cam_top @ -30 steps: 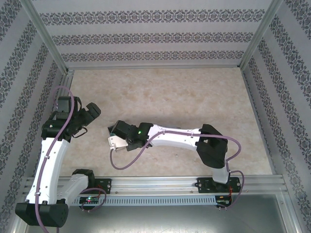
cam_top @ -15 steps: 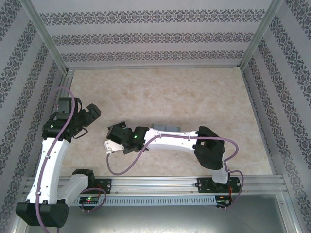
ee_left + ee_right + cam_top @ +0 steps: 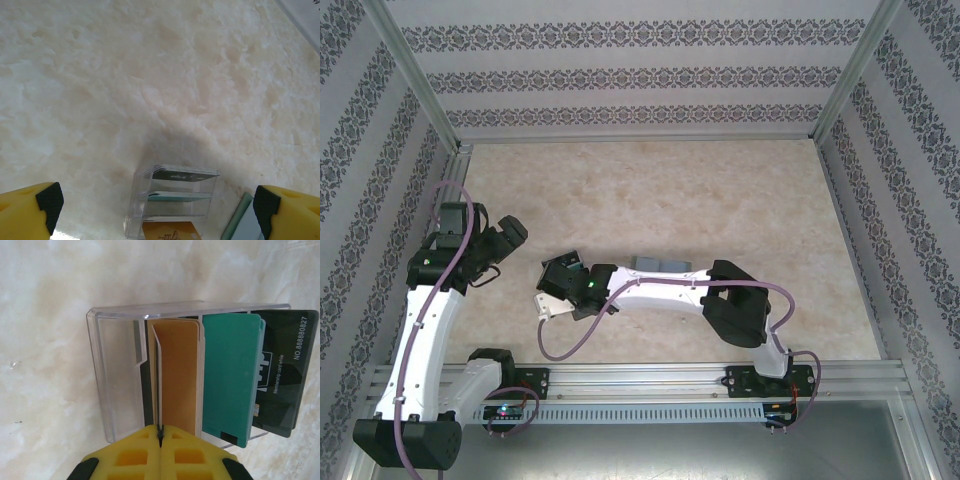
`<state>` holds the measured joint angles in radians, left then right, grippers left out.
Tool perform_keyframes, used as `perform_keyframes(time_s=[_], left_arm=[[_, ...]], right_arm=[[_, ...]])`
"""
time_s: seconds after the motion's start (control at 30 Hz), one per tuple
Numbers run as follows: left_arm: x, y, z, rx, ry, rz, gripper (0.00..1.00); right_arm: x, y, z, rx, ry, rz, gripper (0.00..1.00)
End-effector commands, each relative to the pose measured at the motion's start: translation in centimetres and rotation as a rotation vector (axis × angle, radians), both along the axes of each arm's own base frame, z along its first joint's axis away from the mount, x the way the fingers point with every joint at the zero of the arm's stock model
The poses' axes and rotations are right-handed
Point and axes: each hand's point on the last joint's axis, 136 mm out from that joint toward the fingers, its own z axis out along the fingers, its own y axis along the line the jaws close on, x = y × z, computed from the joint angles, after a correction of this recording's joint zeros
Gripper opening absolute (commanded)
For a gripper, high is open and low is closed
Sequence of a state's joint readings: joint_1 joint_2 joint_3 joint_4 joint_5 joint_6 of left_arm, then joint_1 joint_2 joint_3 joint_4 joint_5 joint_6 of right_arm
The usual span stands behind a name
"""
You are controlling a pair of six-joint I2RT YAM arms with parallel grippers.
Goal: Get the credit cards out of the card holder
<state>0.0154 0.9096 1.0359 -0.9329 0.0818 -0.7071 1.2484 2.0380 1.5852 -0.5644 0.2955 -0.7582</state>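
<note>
Since a moment ago the right arm point(image 3: 660, 285) has swung its elbow closer to the near edge, and another thing now shows more behind it — flat and grey on the tabletop point(image 3: 720, 190), near the middle. From above, the left gripper point(image 3: 513, 230) hangs off to the left, apart from the card holder.

Through the left wrist we see that gripper's yellow fingers point(image 3: 30, 210) wide apart with nothing between them, looking down at a clear tray point(image 3: 136, 200) with a few cards stood in it.

Through the right wrist the right gripper point(image 3: 160, 437) is pinched tight on a thin card point(image 3: 158, 385), seen edge-on, over the tray just beside a gold card point(image 3: 177, 375).

We think the card holder is light and stiff — it may slide when pulled. One gripper should press down the tray, and the other should pinch a card's free edge. The cards look stiff, thin and slippery, so a firm, straight pinch is best.
</note>
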Motion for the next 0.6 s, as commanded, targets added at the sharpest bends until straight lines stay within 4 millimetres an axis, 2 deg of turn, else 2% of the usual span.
perform_keyframes(time_s=[0.0, 0.13, 0.3, 0.57], left_arm=[[-0.5, 0.1, -0.2, -0.003, 0.008, -0.005, 0.99], [-0.5, 0.0, -0.3, -0.011, 0.009, -0.007, 0.99], [-0.5, -0.2, -0.5, -0.018, 0.011, -0.01, 0.99], [-0.5, -0.2, -0.5, -0.019, 0.011, -0.013, 0.99]], right_arm=[[0.2, 0.8, -0.1, 0.021, -0.016, -0.021, 0.0], [0.7, 1.1, -0.5, 0.026, -0.025, -0.045, 0.04], [1.3, 1.5, -0.3, 0.042, -0.041, -0.069, 0.17], [3.1, 1.9, 0.2, 0.071, -0.108, -0.126, 0.22]])
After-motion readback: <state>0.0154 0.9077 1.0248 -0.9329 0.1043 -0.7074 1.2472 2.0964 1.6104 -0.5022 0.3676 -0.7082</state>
